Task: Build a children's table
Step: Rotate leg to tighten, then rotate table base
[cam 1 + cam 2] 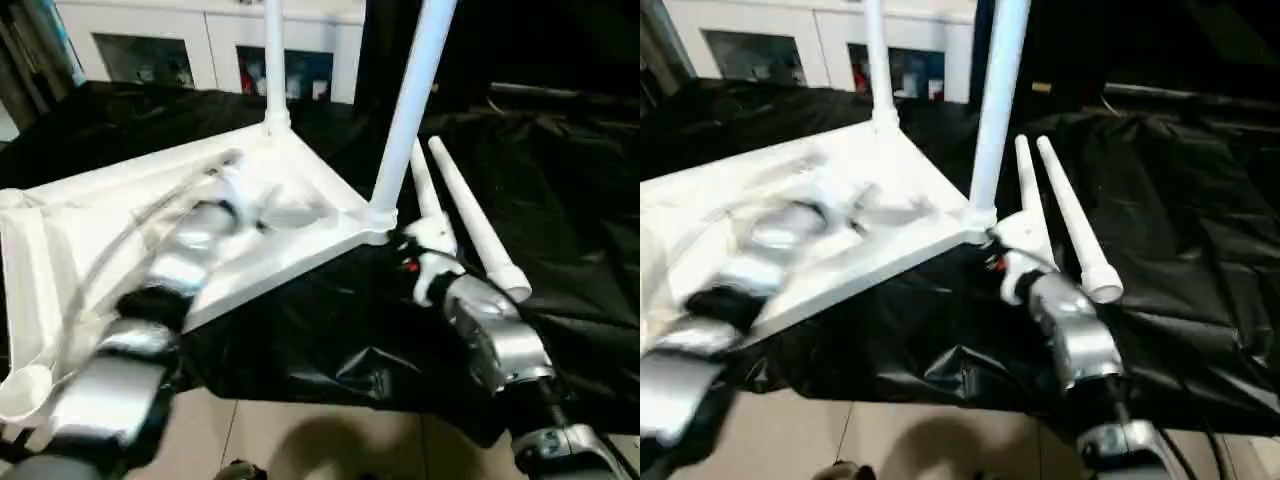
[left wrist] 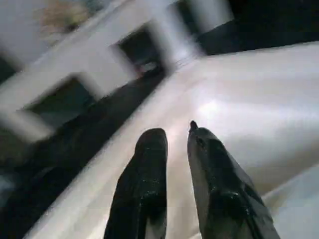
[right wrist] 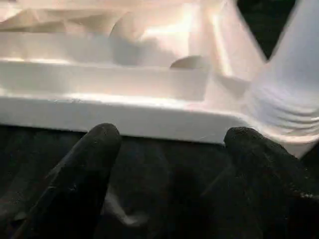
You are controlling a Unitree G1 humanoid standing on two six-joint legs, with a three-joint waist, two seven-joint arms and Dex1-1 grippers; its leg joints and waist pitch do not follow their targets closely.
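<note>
Children's table top [image 1: 300,190] lies upside down on a black cloth [image 1: 560,200], ribbed underside up, occupying the left and centre of the scene. Near-left corner socket [image 1: 25,385] open, no leg in it.

Left arm [image 1: 160,290] reaches over the top's underside. Left claw [image 2: 177,144] hangs just above the white plastic, its two black fingers [image 2: 144,174] a narrow gap apart, nothing between them.

Far corner: one leg [image 1: 273,60] stands upright in its socket. Right corner of the top: second leg [image 1: 410,110] seated in its socket, leaning slightly right toward its upper end.

Right claw [image 3: 169,144] sits low at that right corner, just outside the top's edge, over the cloth. Fingers [image 3: 84,169] spread wide, empty; seated leg's ribbed base close by.

Right of the top: two loose legs [image 1: 470,210] lie side by side on the cloth, running near to far, thick ends nearest.

Far background: white cabinet [image 1: 210,40] with glass doors.
</note>
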